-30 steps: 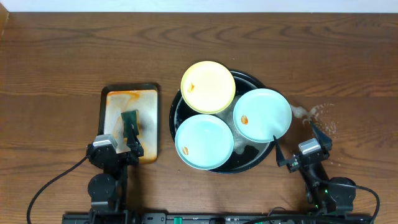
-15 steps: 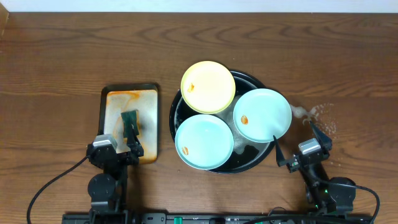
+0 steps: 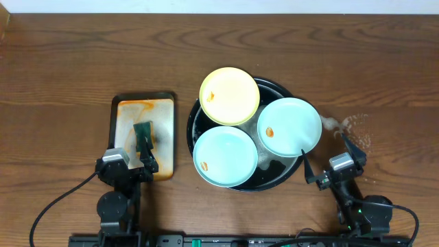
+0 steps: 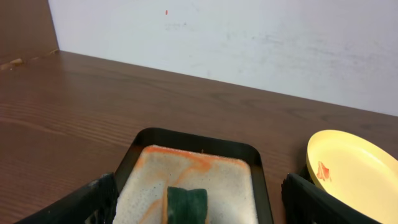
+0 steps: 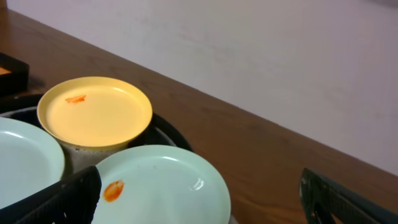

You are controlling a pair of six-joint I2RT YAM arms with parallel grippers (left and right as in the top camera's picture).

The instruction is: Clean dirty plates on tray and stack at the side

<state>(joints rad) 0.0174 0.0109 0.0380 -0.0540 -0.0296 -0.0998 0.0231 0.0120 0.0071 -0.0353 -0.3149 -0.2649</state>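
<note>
plates (image 3: 229, 96) cover most of the black tray (image 3: 274, 86), hiding its middle.

The overhead camera looks straight down on the whole bench (image 3: 68, 68) from high up. The left wrist view sits low at near left, close over the small tray (image 4: 186, 135), facing the far wall (image 4: 249, 37); the right wrist view sits low at near right. All share the yellow plate (image 3: 229, 95).

Gripper (image 5: 199, 182) spread wide, facing the loaded tray (image 5: 169, 134).
Yellow plate (image 5: 94, 113) sits farthest, orange smear (image 5: 76, 98) near its left rim; mint plate (image 5: 163, 185), also smeared, lies nearest; blue plate (image 5: 23, 157) shows at left; brown counter (image 5: 261, 144) runs behind.
</note>
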